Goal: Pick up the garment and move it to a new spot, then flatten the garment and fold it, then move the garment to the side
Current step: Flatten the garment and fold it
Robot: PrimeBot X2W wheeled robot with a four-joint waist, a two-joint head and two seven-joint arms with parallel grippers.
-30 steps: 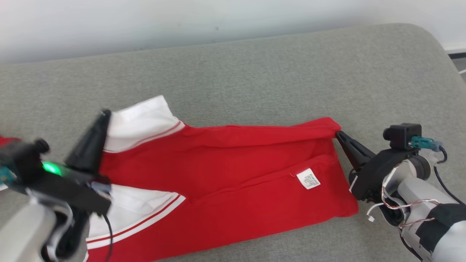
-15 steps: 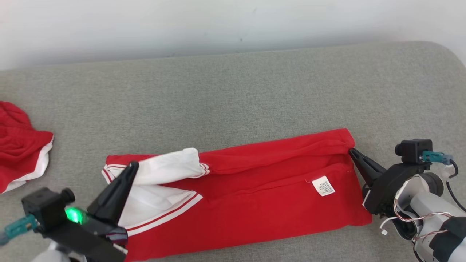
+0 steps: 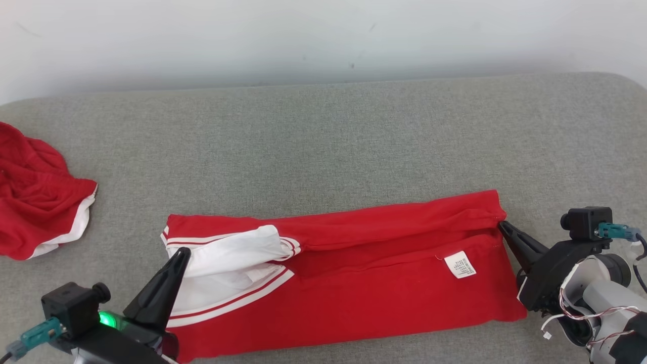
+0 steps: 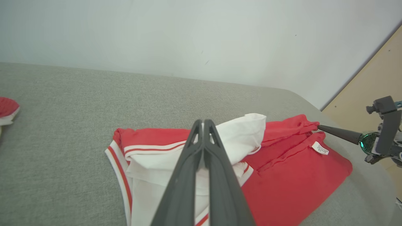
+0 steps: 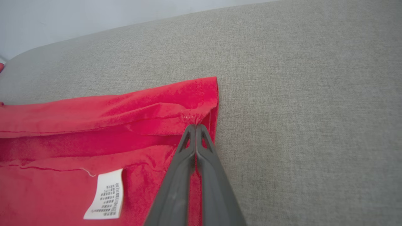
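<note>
Red knit garment (image 3: 364, 293), folded into a long, soft-edged band with white panels trimmed in thin red stripes (image 3: 227, 253) at its left end and a small white printed care label (image 3: 460, 264) near its right end. It lay flat across the near part of a grey, coarse-woven upholstered cushion with rounded corners (image 3: 354, 141).

Right gripper (image 5: 195, 125): its tapered, matte dark fingers were pressed together on the hem at the band's right end, where the cloth puckered into small gathers at the tips.

Left gripper (image 4: 203, 121): its fingers were closed tip to tip over the white panels. Whether they pinched or only overlapped the cloth could not be told.

A second red garment with a white edge (image 3: 35, 202) lay crumpled at the cushion's far left, well apart from the band. A smooth, pale wall (image 3: 303, 40) rose behind.
</note>
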